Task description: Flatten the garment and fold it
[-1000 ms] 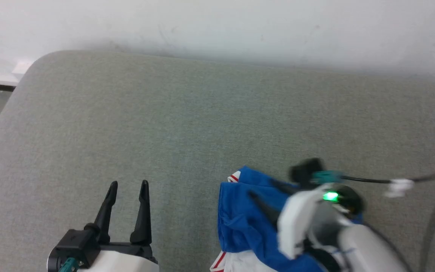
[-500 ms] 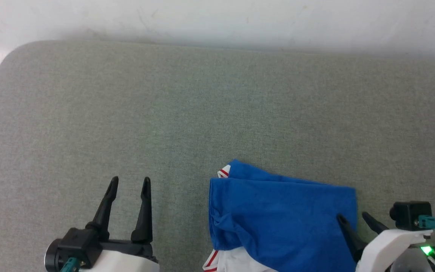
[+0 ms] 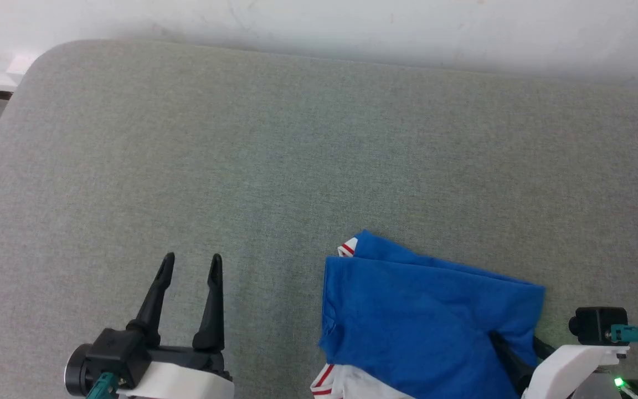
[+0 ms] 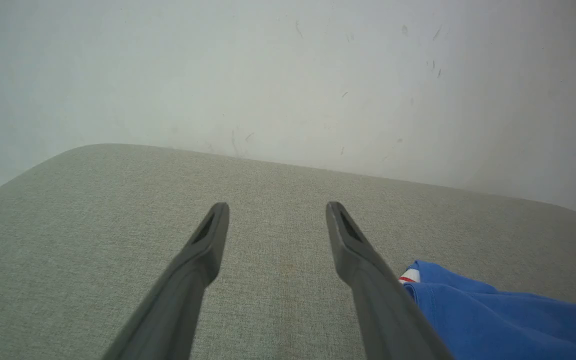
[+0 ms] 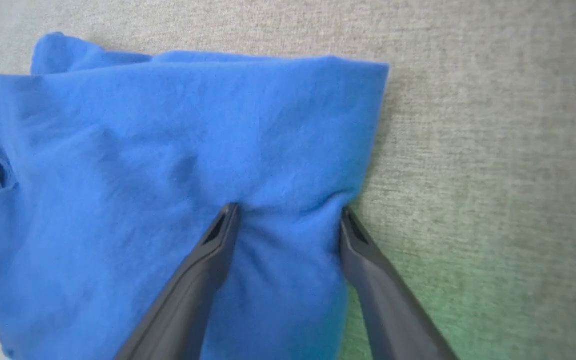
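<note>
At the lower left of the head view, the left gripper (image 3: 192,257) hovered over bare grey cloth, its two dark fingers standing well apart with nothing between them; its own wrist view showed the same wide gap (image 4: 276,207). At the lower right corner, the right gripper (image 3: 515,339) reached in from the bottom edge, a small green light (image 3: 619,382) glowing on its wrist. Its jaws were spread too. In the right wrist view (image 5: 288,209), the fingertips straddled the garment's right edge, and the blue fabric puckered slightly between them.

The garment (image 3: 424,316) lay folded at the lower middle-right, blue side up, with white cloth and red-striped trim peeking out at the bottom edge and at its upper left corner. Beyond it the grey padded surface (image 3: 297,138) stretched up the frame to a pale, scuffed wall (image 3: 319,22) along the top.
</note>
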Controlling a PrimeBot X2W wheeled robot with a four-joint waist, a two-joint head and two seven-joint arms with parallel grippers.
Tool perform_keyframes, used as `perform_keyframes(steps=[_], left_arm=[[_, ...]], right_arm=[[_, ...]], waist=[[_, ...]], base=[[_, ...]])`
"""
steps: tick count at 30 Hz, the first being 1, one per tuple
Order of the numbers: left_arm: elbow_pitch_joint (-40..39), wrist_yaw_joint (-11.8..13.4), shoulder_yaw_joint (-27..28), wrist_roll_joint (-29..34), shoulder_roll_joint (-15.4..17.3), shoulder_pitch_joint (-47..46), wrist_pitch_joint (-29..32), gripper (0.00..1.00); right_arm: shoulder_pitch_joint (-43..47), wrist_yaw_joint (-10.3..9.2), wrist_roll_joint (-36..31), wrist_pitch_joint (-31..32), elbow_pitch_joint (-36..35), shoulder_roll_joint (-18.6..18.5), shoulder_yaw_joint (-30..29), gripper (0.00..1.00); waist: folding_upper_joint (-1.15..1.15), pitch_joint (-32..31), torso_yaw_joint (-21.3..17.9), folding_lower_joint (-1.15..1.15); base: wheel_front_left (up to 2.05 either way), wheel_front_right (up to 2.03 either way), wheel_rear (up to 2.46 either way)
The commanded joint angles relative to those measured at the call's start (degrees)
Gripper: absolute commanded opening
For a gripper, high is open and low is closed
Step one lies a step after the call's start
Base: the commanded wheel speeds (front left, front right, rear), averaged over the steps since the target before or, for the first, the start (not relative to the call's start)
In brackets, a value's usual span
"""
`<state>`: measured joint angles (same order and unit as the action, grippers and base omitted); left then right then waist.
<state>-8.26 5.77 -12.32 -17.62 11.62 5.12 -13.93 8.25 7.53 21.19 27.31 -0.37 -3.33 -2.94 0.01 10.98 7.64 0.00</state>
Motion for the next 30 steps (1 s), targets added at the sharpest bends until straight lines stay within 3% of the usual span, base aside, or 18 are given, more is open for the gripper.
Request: perform_keyframes(steps=[1, 2, 3, 15, 22, 30], left_arm=[[-0.2, 0.4, 0.0, 0.1, 0.5, -0.5, 0.1, 1.00], [-0.2, 0.4, -0.1, 0.1, 0.5, -0.5, 0.1, 1.00], [-0.2, 0.5, -0.1, 0.1, 0.5, -0.5, 0.2, 1.00], [-1.0, 1.1, 0.0, -0.1, 1.1, -0.2, 0.6, 1.00], [-1.3, 1.2, -0.3, 0.1, 1.7, -0.5, 0.9, 1.00], [-2.1, 1.2, -0.7, 0.8, 2.5, -2.1, 1.9, 1.00]], right_arm=[[0.1, -0.04, 0.7, 1.5, 2.1, 0.4, 1.2, 0.98], [-0.1, -0.04, 0.9, 1.6, 2.5, 0.4, 1.2, 0.07], [-0.2, -0.04, 0.9, 1.5, 2.8, 0.4, 1.2, 0.00], [-6.5, -0.04, -5.1, 0.1, 1.1, -0.2, 2.8, 0.00], [-12.1, -0.04, -6.4, 2.4, -0.3, -7.9, 4.5, 0.00], [-19.5, -0.04, -6.0, 5.0, -0.9, -19.8, 6.5, 0.00]], waist=[[-0.01, -0.1, 0.2, 0.00], [-0.01, -0.2, 0.3, 0.00], [-0.01, -0.2, 0.3, 0.00], [-0.01, -1.3, -3.0, 0.00], [-0.01, -1.3, -6.9, 0.00], [-0.01, 1.2, -12.2, 0.00]], base=[[0.00, 0.00, 0.00], [0.00, 0.00, 0.00], [0.00, 0.00, 0.00], [0.00, 0.00, 0.00], [0.00, 0.00, 0.00], [0.00, 0.00, 0.00]])
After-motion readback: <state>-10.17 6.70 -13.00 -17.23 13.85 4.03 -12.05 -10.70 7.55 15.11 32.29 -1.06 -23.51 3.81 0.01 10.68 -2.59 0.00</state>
